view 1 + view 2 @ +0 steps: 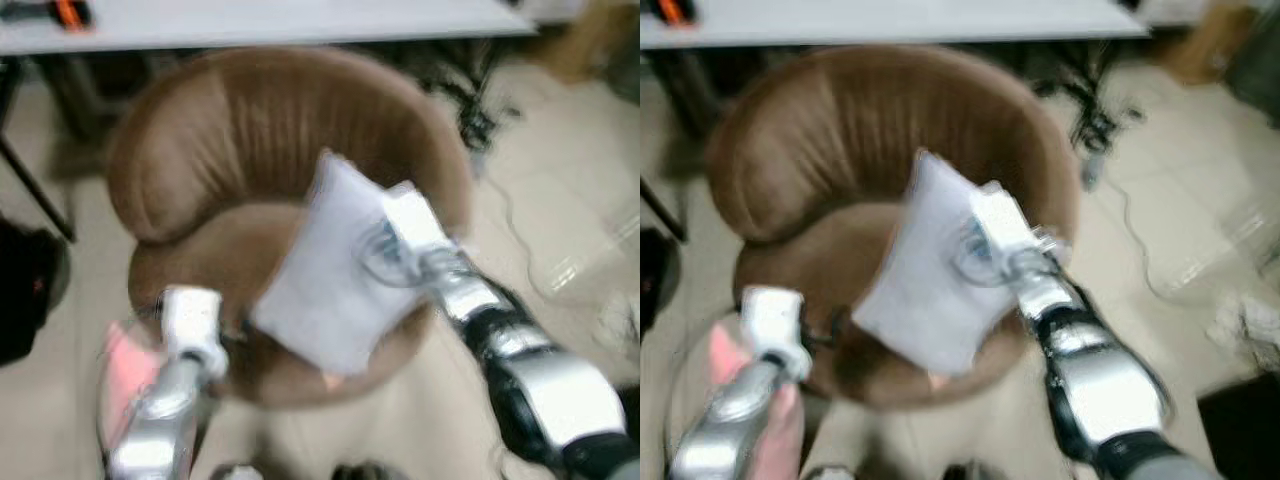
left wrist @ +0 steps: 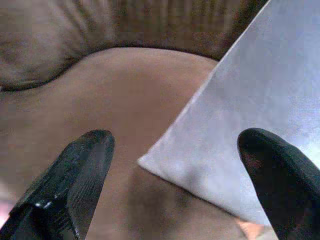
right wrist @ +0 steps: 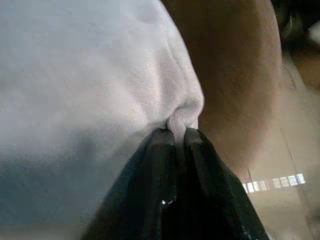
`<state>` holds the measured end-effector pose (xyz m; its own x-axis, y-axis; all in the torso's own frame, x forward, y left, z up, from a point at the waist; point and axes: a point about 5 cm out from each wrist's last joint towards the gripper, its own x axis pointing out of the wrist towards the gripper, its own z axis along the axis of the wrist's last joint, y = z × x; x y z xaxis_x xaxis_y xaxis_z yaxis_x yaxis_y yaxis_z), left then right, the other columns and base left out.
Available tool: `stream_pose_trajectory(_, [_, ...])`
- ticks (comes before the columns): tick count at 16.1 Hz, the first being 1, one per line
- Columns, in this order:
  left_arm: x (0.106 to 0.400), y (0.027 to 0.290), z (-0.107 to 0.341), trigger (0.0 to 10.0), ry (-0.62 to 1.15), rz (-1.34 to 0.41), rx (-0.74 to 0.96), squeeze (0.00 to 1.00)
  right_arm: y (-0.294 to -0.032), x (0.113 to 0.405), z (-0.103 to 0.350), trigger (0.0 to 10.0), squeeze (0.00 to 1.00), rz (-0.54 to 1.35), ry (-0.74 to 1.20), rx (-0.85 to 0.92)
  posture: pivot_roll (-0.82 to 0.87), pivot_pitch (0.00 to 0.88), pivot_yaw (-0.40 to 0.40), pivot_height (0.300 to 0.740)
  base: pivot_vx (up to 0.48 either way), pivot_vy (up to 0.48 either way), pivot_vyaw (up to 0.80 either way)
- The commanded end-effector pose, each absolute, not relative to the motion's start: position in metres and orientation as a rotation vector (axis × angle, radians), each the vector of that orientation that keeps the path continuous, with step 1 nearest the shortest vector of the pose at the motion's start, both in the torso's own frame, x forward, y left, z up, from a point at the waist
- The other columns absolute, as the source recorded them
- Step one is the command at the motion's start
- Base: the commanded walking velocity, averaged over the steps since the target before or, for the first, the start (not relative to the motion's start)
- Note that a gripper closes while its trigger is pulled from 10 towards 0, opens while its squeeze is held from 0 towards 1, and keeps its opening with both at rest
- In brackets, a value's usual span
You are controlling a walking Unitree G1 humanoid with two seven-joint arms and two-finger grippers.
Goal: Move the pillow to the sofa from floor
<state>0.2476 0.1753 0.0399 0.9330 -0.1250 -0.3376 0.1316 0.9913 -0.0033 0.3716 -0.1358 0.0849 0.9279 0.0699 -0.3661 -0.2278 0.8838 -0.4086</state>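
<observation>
A white pillow (image 1: 330, 270) hangs tilted over the seat of a round brown sofa chair (image 1: 240, 130). My right gripper (image 3: 175, 134) is shut on a pinched corner of the pillow, seen close in the right wrist view. My right arm (image 1: 520, 360) reaches in from the lower right. My left gripper (image 2: 175, 150) is open at the chair's front edge, its two black fingers (image 2: 75, 175) wide apart, with a lower corner of the pillow (image 2: 250, 135) between them but not touched.
A grey table (image 1: 250, 20) stands behind the chair. Cables (image 1: 480, 120) lie on the pale floor at the right. A black object (image 1: 25, 290) sits at the left. Something pink (image 1: 125, 370) lies low beside my left arm.
</observation>
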Motion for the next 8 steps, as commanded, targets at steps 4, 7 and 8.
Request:
stream_pose_trajectory(4, [0.245, 0.18, 0.042, 10.0, 0.338, -0.142, 0.064, 0.0, -0.118, 0.383, 0.106, 10.0, 0.0, 0.205, 0.294, -0.505, 0.3, 0.15, -0.09, 0.74, 0.36, 0.0, 0.0])
stream_pose_trajectory(7, [0.247, 0.179, 0.044, 10.0, 0.34, -0.148, 0.068, 0.0, -0.115, 0.39, 0.118, 10.0, 0.0, 0.214, 0.294, -0.583, 0.3, 0.155, -0.081, 0.74, 0.0, 0.0, 0.0])
stream_pose_trajectory(8, [0.246, 0.179, 0.044, 10.0, 0.34, -0.149, 0.068, 0.0, -0.115, 0.39, 0.119, 10.0, 0.0, 0.212, 0.3, -0.606, 0.31, 0.16, -0.08, 0.74, 0.0, 0.0, 0.0])
